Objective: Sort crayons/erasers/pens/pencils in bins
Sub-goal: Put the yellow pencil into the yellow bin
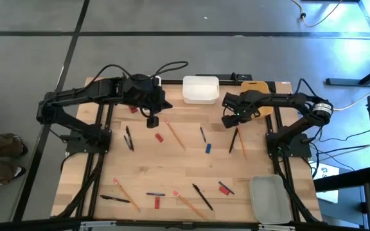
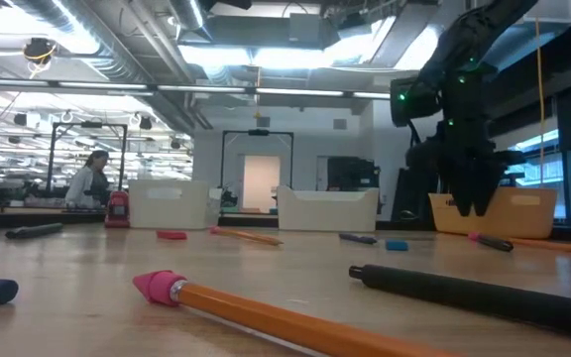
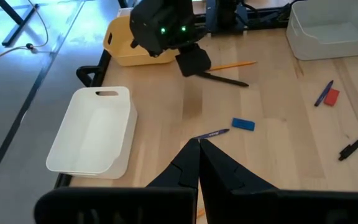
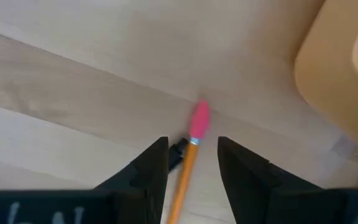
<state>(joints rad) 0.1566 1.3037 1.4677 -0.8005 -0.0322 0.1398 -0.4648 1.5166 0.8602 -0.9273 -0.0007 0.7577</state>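
Right claw [image 4: 192, 163]: hanging open over the pencil [image 4: 188, 163], beside the yellow bin [image 4: 340, 68].
Left claw [image 3: 199, 163]: waiting closed, empty.
Advice: keep centred, then lower straight.

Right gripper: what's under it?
Under the open right gripper: a pencil, pink eraser end between the fingers, a black pen tip beside it. Both run out of sight beneath the gripper.

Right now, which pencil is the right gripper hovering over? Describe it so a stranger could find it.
Start at the yellow-orange bin at the table's far right. Just in front, the open right gripper hangs above an orange pencil. A black pen crosses beside it; the pencil has the pink eraser end.
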